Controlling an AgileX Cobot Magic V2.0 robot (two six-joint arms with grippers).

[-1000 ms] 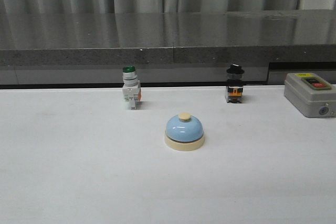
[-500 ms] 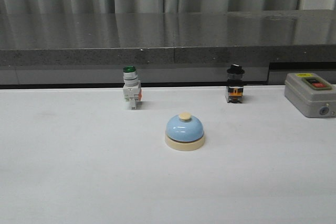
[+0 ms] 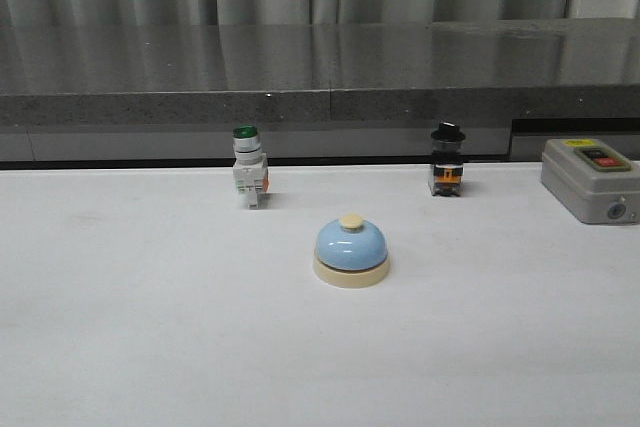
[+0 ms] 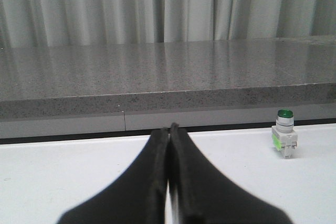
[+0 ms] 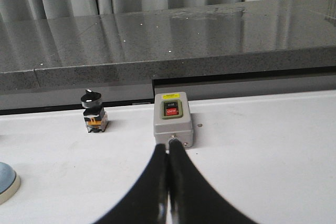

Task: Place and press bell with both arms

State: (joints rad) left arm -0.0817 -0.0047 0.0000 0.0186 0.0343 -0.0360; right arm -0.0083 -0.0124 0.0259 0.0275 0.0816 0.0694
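The light-blue bell (image 3: 351, 252) with its cream base and cream knob stands upright in the middle of the white table (image 3: 150, 327). Its edge shows at the border of the right wrist view (image 5: 6, 179). Neither arm shows in the front view. My left gripper (image 4: 168, 127) is shut and empty, well above the table, with the green-capped switch (image 4: 285, 140) off to one side. My right gripper (image 5: 168, 145) is shut and empty, its tips pointing at the grey ON/OFF box (image 5: 172, 118).
The green-capped white switch (image 3: 248, 179) stands behind the bell to the left, the black-capped switch (image 3: 447, 173) behind it to the right, also in the right wrist view (image 5: 92, 110). The grey box (image 3: 592, 179) sits at the far right. A grey stone ledge (image 3: 320, 77) runs along the back.
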